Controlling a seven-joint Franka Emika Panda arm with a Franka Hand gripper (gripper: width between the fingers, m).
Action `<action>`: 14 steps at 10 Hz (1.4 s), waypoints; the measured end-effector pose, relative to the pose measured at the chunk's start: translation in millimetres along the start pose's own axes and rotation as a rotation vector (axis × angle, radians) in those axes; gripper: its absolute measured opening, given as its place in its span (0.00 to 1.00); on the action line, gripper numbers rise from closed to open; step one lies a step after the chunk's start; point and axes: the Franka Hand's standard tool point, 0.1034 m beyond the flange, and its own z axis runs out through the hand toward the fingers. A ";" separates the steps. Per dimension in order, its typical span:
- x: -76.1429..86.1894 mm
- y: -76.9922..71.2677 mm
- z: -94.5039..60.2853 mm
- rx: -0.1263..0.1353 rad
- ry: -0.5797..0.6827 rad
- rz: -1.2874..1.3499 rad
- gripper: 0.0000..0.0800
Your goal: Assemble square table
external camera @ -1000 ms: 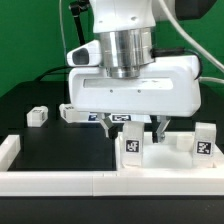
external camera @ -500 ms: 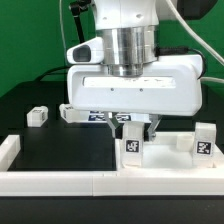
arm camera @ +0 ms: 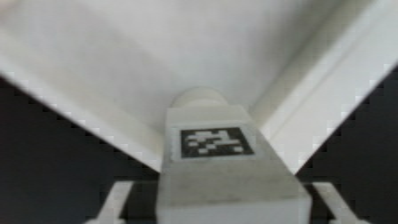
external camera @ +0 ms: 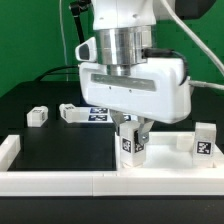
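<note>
My gripper (external camera: 130,132) reaches down over a short white tagged leg (external camera: 128,144) that stands upright near the front rail. The fingers press on both its sides. In the wrist view the leg (arm camera: 215,140) fills the space between the two fingers (arm camera: 132,200), tag facing the camera. The white square slab (external camera: 172,146) lies just behind and to the exterior view's right of this leg, and shows in the wrist view (arm camera: 107,60) too. A second leg (external camera: 204,140) stands at the slab's right end. Two more legs (external camera: 37,116) (external camera: 72,113) lie at the back left.
The long low white border rail (external camera: 60,181) runs along the front, with a raised end at the exterior view's left (external camera: 8,150). The marker board (external camera: 99,116) lies on the black table behind my hand. A green backdrop stands behind the table.
My hand has stayed over the standing leg and turned about its own axis. The fingers, wide apart before, have come in onto the leg. The leg has turned in place.
</note>
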 end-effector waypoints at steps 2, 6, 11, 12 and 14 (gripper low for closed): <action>0.6 1.7 1.9 0.025 -0.034 0.308 0.36; -3.6 -1.8 2.2 0.038 -0.005 0.101 0.46; -4.6 -3.7 0.9 0.006 0.032 -0.522 0.81; 2.3 -0.1 0.1 -0.003 0.037 -0.732 0.81; 9.5 6.3 2.9 -0.002 0.069 -1.068 0.81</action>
